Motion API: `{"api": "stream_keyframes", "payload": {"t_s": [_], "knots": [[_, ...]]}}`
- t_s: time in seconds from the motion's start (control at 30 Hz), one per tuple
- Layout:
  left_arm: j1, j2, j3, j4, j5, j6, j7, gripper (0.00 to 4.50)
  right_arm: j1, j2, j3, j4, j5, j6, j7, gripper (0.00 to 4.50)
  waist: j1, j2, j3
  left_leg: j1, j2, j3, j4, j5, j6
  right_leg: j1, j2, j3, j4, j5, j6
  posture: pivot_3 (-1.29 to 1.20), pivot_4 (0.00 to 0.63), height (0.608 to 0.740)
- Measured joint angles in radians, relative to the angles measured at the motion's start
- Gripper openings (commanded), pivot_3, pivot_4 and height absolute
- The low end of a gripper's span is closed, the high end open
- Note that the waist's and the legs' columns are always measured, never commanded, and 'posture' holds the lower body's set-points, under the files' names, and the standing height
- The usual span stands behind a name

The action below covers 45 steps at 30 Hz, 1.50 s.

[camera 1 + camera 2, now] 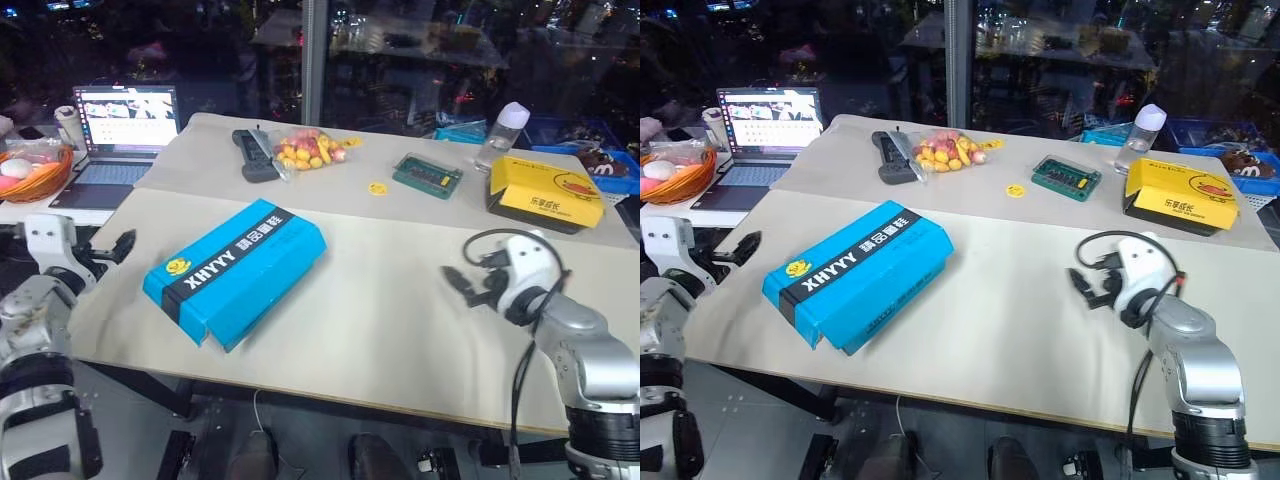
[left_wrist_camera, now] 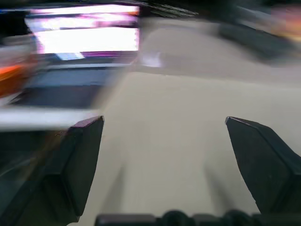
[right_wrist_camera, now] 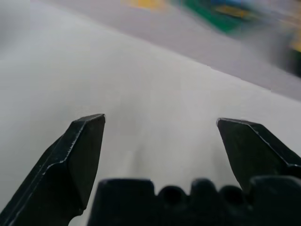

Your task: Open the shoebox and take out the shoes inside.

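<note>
Flat on the table (image 1: 400, 330), the blue cardboard shoebox (image 1: 235, 268) (lid closed) lies between 2 empty, wide-apart grippers.

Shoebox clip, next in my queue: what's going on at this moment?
Nothing is being handled yet. The blue shoebox lies shut on the table, set at an angle, lid down, so no shoes can be seen. The left tool hangs open beside the box's left end, not touching it. The right tool is open too, over bare table well to the box's right. Opening the lid has not begun.
</note>
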Motion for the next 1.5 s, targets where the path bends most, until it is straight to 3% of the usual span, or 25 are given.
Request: {"api": "stream_keyframes", "payload": {"t_s": [0.03,0.1,0.23,0.5,0.53,0.8,0.93,1.1,1.27,1.5], "knots": [[-0.016,0.025,-0.030,0.033,0.016,0.000,-0.065,4.44,-0.020,-0.012,0.050,-0.028,0.030,0.015,0.051,4.50,-0.007,0.000,0.000,0.000,0.000,0.000,0.000,0.000,0.000,-0.001,0.000,0.000,0.001,0.000,0.000,0.00,0.150,0.716],[-0.059,0.060,-0.088,0.108,0.054,-0.004,-0.182,4.50,-0.076,-0.013,0.171,-0.063,0.045,0.021,0.113,3.99,-0.010,0.000,0.000,0.000,0.000,0.000,0.001,-0.001,-0.001,-0.001,0.000,0.000,0.001,0.000,0.000,0.00,0.150,0.716],[-0.126,0.076,-0.123,0.189,0.091,-0.025,-0.276,3.39,-0.146,0.004,0.305,-0.040,-0.014,0.017,0.109,2.71,0.001,0.000,0.000,-0.002,0.000,0.000,0.002,-0.001,-0.001,-0.002,-0.001,-0.002,0.000,0.000,-0.001,0.00,0.150,0.716],[-0.164,0.040,-0.189,0.192,0.165,-0.092,-0.326,0.52,-0.220,0.077,0.504,0.073,-0.165,-0.024,0.083,0.01,0.011,0.000,0.000,-0.005,0.001,0.000,0.003,0.003,0.005,-0.004,-0.001,-0.004,0.004,-0.002,-0.001,0.00,0.150,0.716],[-0.160,0.011,-0.207,0.161,0.166,-0.092,-0.339,0.15,-0.232,0.088,0.522,0.091,-0.180,-0.028,0.081,0.00,0.014,0.000,0.000,-0.005,0.001,0.000,0.003,0.003,0.005,-0.003,-0.001,-0.004,0.004,-0.002,-0.001,0.00,0.150,0.716],[0.001,-0.145,-0.319,-0.321,0.134,0.040,-0.386,0.15,-0.299,0.175,0.547,0.206,-0.240,-0.047,0.064,0.00,0.028,0.000,0.000,-0.005,0.001,0.000,0.005,0.004,0.006,-0.002,0.000,-0.004,0.005,0.003,0.004,0.00,0.150,0.716],[0.064,-0.167,-0.359,-0.548,0.106,0.145,-0.397,0.15,-0.317,0.215,0.455,0.292,-0.277,-0.048,-0.028,0.00,0.026,0.000,0.000,-0.005,0.002,0.000,0.005,0.004,0.006,-0.002,0.000,-0.004,0.005,0.002,0.005,0.00,0.150,0.716],[0.098,-0.169,-0.384,-0.691,0.081,0.226,-0.401,0.15,-0.345,0.212,0.346,0.342,-0.317,-0.059,-0.104,0.00,0.019,0.000,0.000,-0.003,0.002,0.000,0.004,0.004,0.006,-0.002,0.000,-0.004,0.005,0.002,0.005,0.00,0.150,0.716],[0.100,-0.165,-0.389,-0.693,0.075,0.225,-0.400,0.15,-0.307,0.177,0.334,0.299,-0.311,-0.057,-0.061,0.00,0.018,0.001,0.001,-0.004,0.002,0.000,0.003,0.004,0.007,-0.002,0.000,-0.004,0.005,0.001,0.006,0.00,0.150,0.716],[0.058,-0.158,-0.389,-0.530,0.127,0.120,-0.345,0.15,-0.254,0.143,0.336,0.191,-0.266,-0.032,0.026,0.00,0.013,0.001,0.001,-0.003,0.002,0.000,0.004,0.004,0.007,-0.001,0.000,-0.004,0.005,-0.001,0.002,0.00,0.150,0.716]]}}
